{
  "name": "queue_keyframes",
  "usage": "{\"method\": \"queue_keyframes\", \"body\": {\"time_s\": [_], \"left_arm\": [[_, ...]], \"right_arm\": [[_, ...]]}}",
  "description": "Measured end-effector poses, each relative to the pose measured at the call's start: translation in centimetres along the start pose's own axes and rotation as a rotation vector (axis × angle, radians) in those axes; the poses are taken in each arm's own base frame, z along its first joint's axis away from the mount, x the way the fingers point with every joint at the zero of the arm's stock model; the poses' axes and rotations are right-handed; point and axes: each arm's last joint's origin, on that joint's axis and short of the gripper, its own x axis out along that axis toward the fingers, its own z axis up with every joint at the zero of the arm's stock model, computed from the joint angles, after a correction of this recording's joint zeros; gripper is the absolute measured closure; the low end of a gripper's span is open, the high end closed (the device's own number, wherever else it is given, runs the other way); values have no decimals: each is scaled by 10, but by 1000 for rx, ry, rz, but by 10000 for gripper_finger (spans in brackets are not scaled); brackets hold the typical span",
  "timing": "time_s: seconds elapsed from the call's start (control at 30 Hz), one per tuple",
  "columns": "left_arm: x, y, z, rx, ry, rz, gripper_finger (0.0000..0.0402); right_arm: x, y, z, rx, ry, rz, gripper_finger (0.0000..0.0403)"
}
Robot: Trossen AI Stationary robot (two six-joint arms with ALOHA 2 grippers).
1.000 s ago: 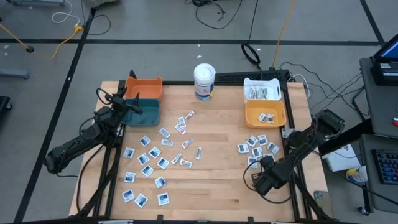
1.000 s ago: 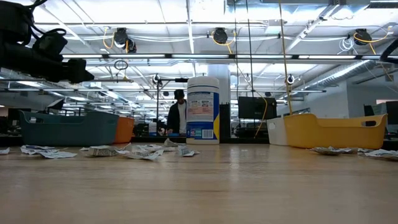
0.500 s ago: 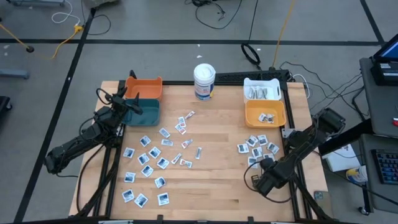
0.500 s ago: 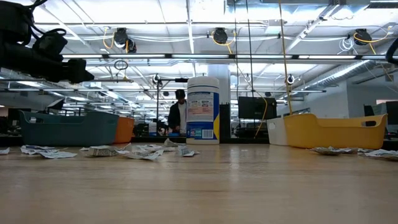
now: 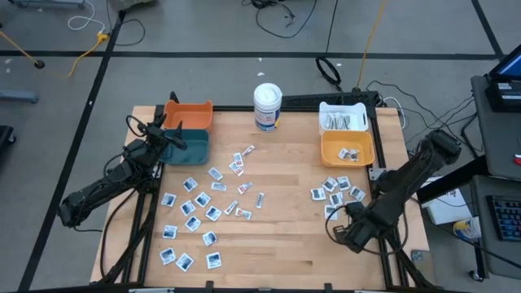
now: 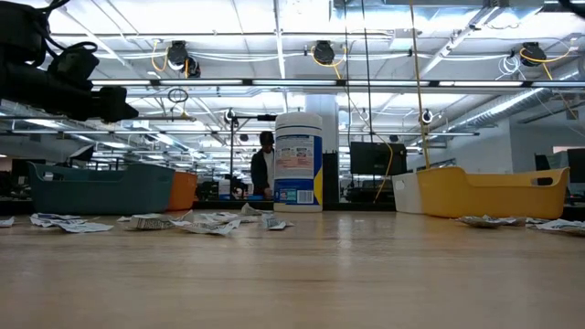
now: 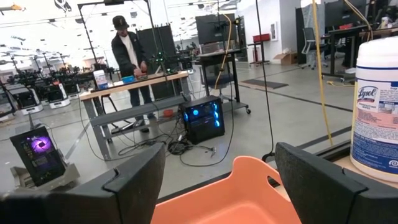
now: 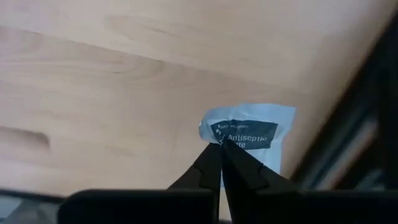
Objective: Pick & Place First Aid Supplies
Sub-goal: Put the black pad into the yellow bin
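Fingertips of the right gripper [image 8: 221, 144] were pressed tight together on the edge of a white packet [image 8: 252, 138] with a dark label reading "Antiseptic" — the packet showed against the bare wood of the table [image 8: 93, 93]. From above, that gripper [image 5: 335, 230] sat near the table's right edge, toward the front, just below a cluster of packets [image 5: 335, 193] lying in front of the yellow bin [image 5: 347, 148]. A white bin [image 5: 343, 117] holding grey wrapped strips stood behind the yellow one at the back right corner.

The left gripper [image 5: 159, 128] hung over the back left corner with its fingers [image 7: 134, 180] spread wide and holding nothing — an orange bin [image 7: 230, 199] lay between them in the wrist view. A teal bin [image 5: 189, 145] sat just in front of the orange bin. The white tub [image 5: 267, 107] stood upright at the middle of the back edge. Many more square packets [image 5: 195, 216] lay scattered over the left and middle of the table.
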Motion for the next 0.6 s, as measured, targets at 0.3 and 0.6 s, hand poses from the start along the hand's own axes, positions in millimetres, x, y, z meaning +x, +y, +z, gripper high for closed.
{"method": "queue_keyframes", "body": {"time_s": [0.3, 0.6], "left_arm": [[0, 0, 0, 0, 0, 0, 94], [0, 0, 0, 0, 0, 0, 94]], "right_arm": [[-59, 11, 20, -35, -64, -30, 402], [-83, 31, 105, -11, -187, 19, 402]]}}
